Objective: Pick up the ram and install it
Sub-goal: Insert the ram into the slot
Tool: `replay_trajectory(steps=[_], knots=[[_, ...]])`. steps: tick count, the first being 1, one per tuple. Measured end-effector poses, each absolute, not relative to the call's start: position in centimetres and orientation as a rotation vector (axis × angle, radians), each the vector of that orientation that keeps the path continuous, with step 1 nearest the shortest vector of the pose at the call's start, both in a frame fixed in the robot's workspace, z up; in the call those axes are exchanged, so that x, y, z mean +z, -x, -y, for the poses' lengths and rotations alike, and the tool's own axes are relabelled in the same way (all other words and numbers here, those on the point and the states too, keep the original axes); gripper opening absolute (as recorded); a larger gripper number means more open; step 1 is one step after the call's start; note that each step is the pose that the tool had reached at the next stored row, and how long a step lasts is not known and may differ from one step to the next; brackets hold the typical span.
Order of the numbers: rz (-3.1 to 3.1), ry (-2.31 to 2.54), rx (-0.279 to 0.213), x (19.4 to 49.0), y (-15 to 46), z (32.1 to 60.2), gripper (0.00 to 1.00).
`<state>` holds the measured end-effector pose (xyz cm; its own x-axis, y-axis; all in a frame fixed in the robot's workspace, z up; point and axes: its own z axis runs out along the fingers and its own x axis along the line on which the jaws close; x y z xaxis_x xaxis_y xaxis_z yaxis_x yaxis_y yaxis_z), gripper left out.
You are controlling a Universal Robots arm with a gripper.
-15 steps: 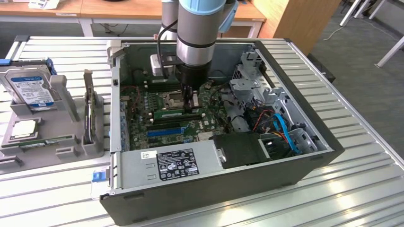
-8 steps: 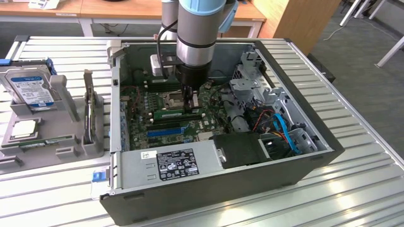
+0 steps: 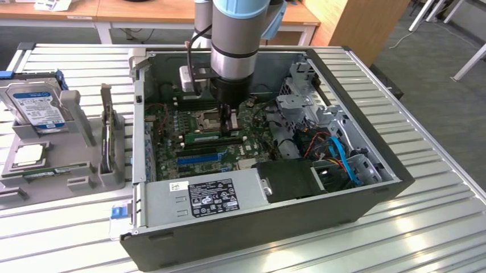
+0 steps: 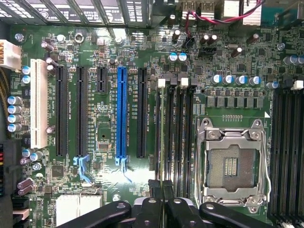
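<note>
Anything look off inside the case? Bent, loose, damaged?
Nothing looks damaged or spilled. One oddity: the CPU socket on the motherboard is empty, its contacts bare, while a square silver chip lies in the grey holder at the exterior view's left, outside the case.

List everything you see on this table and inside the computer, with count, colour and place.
table: one, silver slatted, under everything
computer case: one, dark grey, open, on the table
motherboard: one, green, inside the case
processor socket: one, silver-framed, beside the memory slots
power supply: one, silver, case's near edge
ram: two, green, one along the memory slots, one in the grey holder at the exterior view's left
hard drive: one, blue-labelled silver, in grey holder, exterior view's left
processor chip: one, silver, same holder
gripper: one, black, shut, over the memory slots
</note>
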<state>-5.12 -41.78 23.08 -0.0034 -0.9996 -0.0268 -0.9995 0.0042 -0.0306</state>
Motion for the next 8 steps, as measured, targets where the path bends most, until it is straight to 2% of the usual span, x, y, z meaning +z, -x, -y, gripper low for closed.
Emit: replay_trajectory(steps=[8], knots=[[-2.196,2.187,-0.008,23.05,5.18,41.79,0.12]])
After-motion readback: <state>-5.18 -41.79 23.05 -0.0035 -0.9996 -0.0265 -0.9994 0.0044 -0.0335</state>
